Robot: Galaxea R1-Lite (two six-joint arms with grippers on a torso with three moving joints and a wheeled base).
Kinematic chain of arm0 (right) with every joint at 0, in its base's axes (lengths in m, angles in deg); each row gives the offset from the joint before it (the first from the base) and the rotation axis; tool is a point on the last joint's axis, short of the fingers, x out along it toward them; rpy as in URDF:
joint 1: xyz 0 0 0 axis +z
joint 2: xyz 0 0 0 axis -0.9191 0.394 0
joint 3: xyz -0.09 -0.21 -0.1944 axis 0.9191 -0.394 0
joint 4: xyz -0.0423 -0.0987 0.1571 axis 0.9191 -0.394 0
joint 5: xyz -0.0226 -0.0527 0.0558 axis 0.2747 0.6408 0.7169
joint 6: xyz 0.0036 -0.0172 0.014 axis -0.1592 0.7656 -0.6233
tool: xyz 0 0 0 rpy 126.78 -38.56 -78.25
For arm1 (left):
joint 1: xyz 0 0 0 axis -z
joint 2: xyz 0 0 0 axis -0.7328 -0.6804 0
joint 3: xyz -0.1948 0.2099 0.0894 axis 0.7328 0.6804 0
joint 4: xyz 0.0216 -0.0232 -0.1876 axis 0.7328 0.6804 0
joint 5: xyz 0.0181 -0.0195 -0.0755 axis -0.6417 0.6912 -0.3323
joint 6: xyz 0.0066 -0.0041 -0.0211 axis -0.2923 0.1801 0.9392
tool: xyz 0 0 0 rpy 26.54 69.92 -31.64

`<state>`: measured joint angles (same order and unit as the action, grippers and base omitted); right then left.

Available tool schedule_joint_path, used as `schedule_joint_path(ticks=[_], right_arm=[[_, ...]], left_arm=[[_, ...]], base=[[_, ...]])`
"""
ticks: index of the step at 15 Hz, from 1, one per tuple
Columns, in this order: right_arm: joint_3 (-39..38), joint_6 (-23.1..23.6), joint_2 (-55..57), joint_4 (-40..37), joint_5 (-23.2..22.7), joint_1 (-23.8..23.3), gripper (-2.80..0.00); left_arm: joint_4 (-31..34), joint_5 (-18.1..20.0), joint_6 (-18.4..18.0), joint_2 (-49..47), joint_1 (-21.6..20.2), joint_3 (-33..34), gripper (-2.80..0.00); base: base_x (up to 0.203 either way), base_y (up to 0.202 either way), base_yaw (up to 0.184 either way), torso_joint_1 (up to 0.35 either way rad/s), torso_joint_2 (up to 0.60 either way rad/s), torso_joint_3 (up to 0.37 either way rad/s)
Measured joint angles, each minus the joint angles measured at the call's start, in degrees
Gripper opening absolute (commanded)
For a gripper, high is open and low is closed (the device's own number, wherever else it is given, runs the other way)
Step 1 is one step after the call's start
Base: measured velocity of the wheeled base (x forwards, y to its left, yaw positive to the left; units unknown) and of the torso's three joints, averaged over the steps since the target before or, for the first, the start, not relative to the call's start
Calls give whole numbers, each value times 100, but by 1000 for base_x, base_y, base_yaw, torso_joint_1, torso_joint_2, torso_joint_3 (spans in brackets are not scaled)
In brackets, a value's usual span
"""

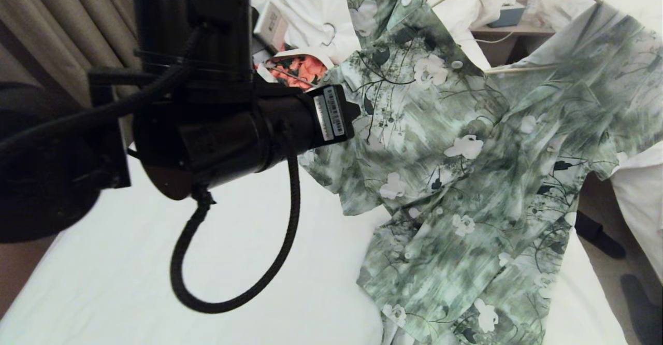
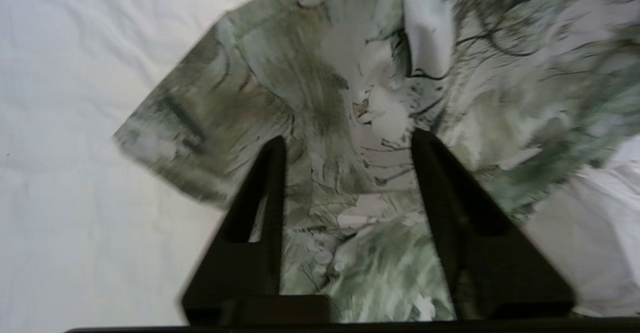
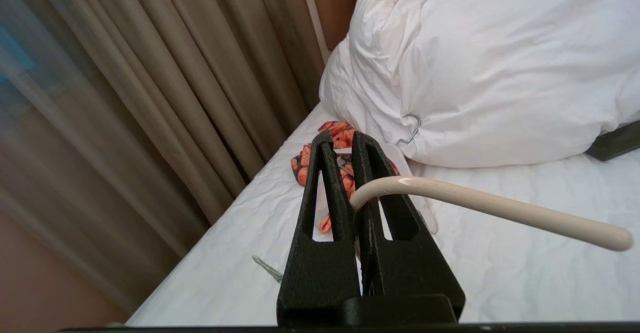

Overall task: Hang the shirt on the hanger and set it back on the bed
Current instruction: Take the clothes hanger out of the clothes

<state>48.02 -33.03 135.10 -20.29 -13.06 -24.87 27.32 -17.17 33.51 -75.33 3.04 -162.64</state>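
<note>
Shirt (image 1: 466, 179) hangs raised over the right half of the bed (image 1: 129, 283); lower hem reaches the sheet near the bed's right edge. Hanger (image 1: 518, 69) sits at the top of the shirt, right shoulder inside the fabric, left arm bare and rising behind the collar. Left arm (image 1: 217, 101) stands left of the shirt, in front of it in head view; left gripper (image 2: 347, 143) points at the fabric, fingers apart on either side of a fold. Right gripper (image 3: 345, 145) pinches the hanger hook above the bed. Orange garment (image 1: 300, 70) lies behind the left arm, before the pillows (image 3: 475, 63). Nightstand (image 1: 510, 31) stands right of the bed head, behind the shirt. Curtain (image 1: 62, 24) runs along the bed's left side.
</note>
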Motion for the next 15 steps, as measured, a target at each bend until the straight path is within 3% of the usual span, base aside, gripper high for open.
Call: schedule_joint_path(ticks=[6, 15], right_arm=[[-9, -4, 11, -1, 0, -57, -280], [18, -2, 41, -2, -5, -108, -280]], left_arm=[[-4, -5, -17, -363, -140, -340, 0], [-20, -11, -9, -558, 226, -498, 0]], base=[[0, 0, 0, 0, 0, 0], [0, 0, 0, 0, 0, 0]])
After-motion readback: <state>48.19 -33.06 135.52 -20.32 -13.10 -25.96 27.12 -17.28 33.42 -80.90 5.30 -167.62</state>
